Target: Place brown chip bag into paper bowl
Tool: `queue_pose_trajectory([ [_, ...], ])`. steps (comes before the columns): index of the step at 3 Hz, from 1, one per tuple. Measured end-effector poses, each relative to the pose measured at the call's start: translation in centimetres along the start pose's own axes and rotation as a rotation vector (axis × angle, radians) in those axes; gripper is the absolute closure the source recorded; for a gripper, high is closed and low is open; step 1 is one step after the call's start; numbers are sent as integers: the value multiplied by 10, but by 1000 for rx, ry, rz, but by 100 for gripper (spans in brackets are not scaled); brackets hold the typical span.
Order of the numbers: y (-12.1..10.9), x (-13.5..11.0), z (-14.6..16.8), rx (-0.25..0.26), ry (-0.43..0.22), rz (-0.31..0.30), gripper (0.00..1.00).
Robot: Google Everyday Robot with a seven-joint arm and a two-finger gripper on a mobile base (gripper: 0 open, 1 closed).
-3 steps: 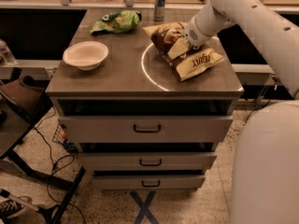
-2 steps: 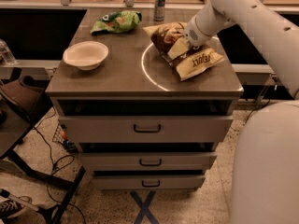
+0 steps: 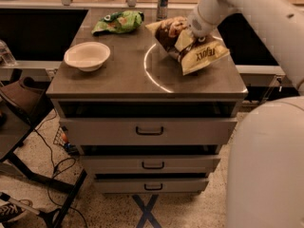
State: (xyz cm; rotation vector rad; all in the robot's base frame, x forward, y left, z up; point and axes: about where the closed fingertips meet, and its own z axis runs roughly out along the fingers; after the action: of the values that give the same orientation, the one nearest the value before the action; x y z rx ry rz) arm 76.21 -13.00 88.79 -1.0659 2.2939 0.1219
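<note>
Gripper (image 3: 192,33) atop brown chip bag (image 3: 203,56), jaws' state unclear; bag lettering illegible; paper bowl (image 3: 87,56) well apart.

White arm (image 3: 256,8) slants in from upper right, angled down-left; wrist bent low, gripper (image 3: 189,36) down at brown chip bag (image 3: 204,56), mostly hidden tbh.

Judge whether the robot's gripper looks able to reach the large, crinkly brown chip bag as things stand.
Probably yes: the gripper sits right at the large crinkly brown chip bag lifting off the grey metal cabinet top, with nothing between them.
</note>
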Motion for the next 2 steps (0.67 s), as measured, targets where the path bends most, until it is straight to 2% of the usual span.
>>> queue_pose_trajectory([
  [1, -13, -27, -62, 123, 104, -46, 100],
  [2, -14, -27, -69, 133, 137, -50, 100],
])
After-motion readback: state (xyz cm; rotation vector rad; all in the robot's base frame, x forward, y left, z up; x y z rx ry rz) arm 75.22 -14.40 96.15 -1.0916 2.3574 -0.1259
